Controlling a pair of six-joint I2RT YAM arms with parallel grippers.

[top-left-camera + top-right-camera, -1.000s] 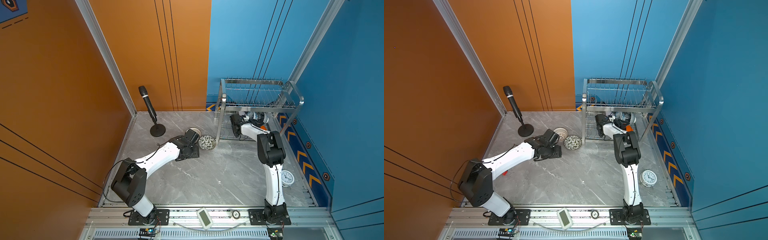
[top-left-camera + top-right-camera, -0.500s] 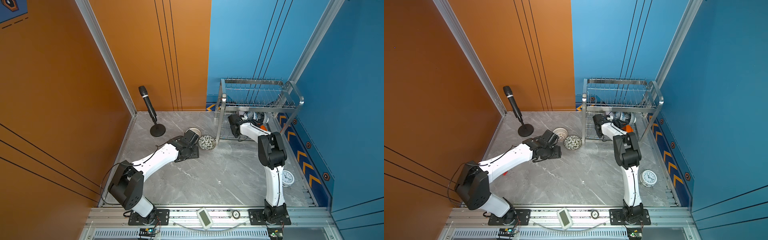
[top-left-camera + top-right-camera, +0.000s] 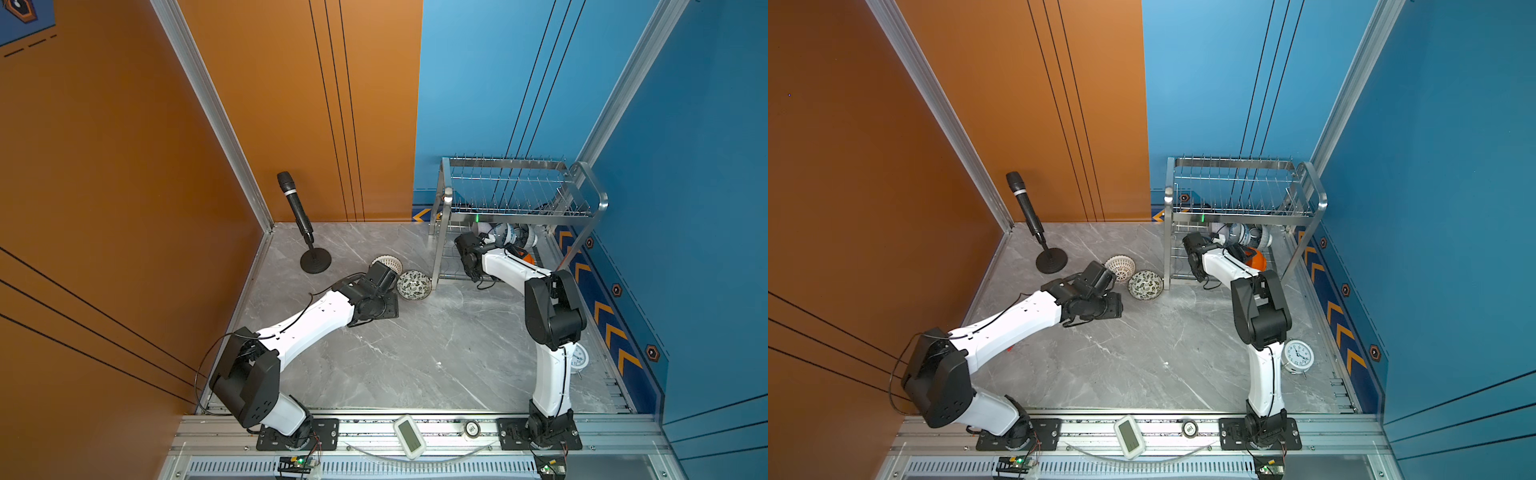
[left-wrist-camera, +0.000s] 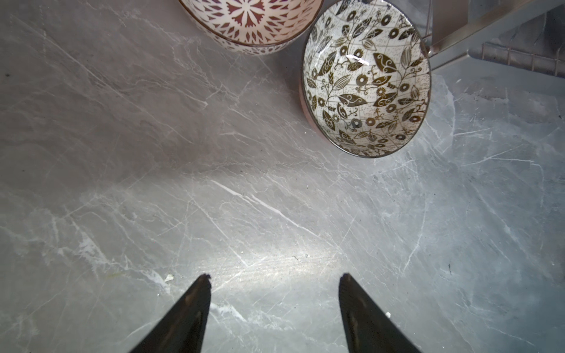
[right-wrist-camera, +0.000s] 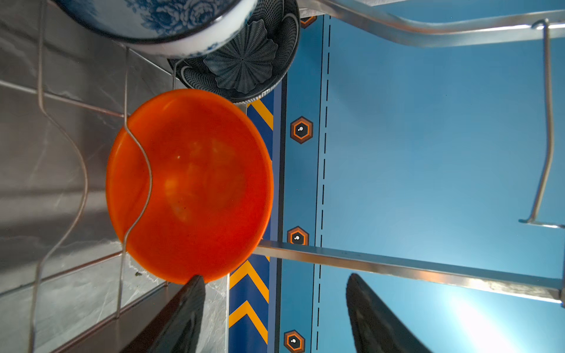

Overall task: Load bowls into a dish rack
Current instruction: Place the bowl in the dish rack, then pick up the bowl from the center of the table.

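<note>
Black fingers, right gripper (image 5: 274, 276): spread apart, nothing between them. Orange bowl (image 5: 195, 183): just past one fingertip, rim at its tip, standing on edge in the lower tier of the dish rack (image 3: 519, 214), propped against a wavy wire (image 5: 143, 171), apparently to drain. Beyond it: floral bowl (image 5: 159, 21) and dark petal bowl (image 5: 244, 67), likewise racked.

Left gripper (image 4: 274, 276): fingers apart over bare marble tabletop (image 4: 275, 198), empty. Ahead, well clear: leaf-patterned bowl (image 4: 367, 79), upright; lattice bowl (image 4: 250, 24) beside it. Both judged awaiting loading.

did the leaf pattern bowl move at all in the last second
No. The leaf-patterned bowl sits in the same spot on the floor, just beside the dish rack and its near corner leg.
</note>
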